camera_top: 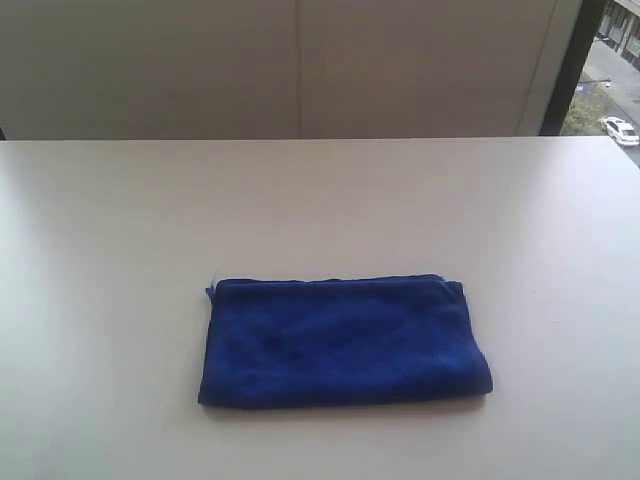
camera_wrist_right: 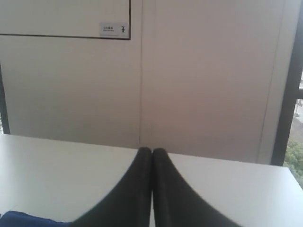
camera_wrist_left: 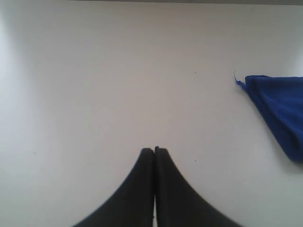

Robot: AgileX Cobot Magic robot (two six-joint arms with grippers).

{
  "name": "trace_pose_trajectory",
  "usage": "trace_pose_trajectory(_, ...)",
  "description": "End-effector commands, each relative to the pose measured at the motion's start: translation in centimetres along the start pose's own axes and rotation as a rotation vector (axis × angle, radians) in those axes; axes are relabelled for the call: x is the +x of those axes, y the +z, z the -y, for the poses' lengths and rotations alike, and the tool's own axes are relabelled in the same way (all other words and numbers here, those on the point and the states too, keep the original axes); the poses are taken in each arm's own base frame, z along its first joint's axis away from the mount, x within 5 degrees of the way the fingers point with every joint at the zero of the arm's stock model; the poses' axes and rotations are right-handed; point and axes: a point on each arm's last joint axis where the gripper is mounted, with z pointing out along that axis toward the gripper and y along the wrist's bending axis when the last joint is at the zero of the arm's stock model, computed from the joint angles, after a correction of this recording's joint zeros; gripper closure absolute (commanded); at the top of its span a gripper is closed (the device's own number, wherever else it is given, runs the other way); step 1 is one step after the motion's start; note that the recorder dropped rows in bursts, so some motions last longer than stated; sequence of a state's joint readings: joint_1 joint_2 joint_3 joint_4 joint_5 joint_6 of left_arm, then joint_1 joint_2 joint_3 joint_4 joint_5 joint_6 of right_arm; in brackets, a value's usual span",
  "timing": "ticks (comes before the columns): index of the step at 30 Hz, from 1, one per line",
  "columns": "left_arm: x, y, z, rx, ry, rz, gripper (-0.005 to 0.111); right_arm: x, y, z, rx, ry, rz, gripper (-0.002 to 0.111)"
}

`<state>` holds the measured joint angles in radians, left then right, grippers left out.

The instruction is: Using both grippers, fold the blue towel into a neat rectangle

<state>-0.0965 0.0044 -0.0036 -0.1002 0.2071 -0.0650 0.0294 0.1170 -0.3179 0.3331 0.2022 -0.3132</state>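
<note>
Blue towel (camera_top: 345, 340) lies flat on the table, low-centre in the ext. view, doubled into a rough rectangle w/ layered edges along its far side. Its near-right corner looks rounded, not square. A loose thread (camera_wrist_left: 235, 75) sticks out at the corner the left wrist cam sees. Left gripper (camera_wrist_left: 155, 150) is pressed together, holding nothing, over bare table well apart from the cloth. Right gripper (camera_wrist_right: 152, 150) is likewise pressed together & empty, aimed at the wall. Risks, as I judge: a pinch thru the top layer only would peel the stack open; uneven pull btwn arms would skew the edges; the soft cloth may slide on the smooth top. Table (camera_top: 320, 200) is plain white, slightly glossy. Behind it is a pale panelled wall (camera_top: 300, 70) w/ a small sign (camera_wrist_right: 113, 29), and a window (camera_top: 600, 70) at right w/ a white car (camera_top: 620, 130) outside.
</note>
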Motion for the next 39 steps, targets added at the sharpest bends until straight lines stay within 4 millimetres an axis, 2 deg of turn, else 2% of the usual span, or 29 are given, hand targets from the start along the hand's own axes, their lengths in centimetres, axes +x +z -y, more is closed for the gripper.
trace_pose_trajectory(1, 0.1, 0.0, 0.1, 0.010, 0.001, 0.001, 0.107, 3.7, 0.1, 0.2, 0.022, -0.012, -0.055, 0.108)
trace_pose_trajectory(9, 0.1, 0.0, 0.1, 0.010, 0.001, 0.001, 0.107, 8.2, 0.5, 1.1, 0.106, 0.132, -0.018, 0.108)
trace_pose_trajectory(14, 0.1, 0.0, 0.1, 0.010, 0.001, 0.001, 0.107, 8.4, 0.5, 0.9, 0.094, 0.141, -0.039, 0.108)
trace_pose_trajectory(19, 0.1, 0.0, 0.0, 0.008, 0.005, 0.001, 0.107, 8.6, 0.4, 0.8, 0.078, 0.051, -0.066, 0.108)
trace_pose_trajectory(30, 0.1, 0.0, 0.0, 0.008, 0.005, 0.001, 0.107, 11.2, -0.5, 1.3, 0.172, 0.126, -0.344, 0.108)
trace_pose_trajectory(36, 0.1, 0.0, 0.0, 0.008, 0.005, 0.001, 0.107, 11.1, -0.6, 1.6, 0.213, 0.097, -0.332, 0.108)
trace_pose_trajectory(39, 0.1, 0.0, 0.0, 0.008, 0.005, 0.001, 0.107, 11.0, -0.7, 1.6, 0.201, 0.019, -0.320, 0.108)
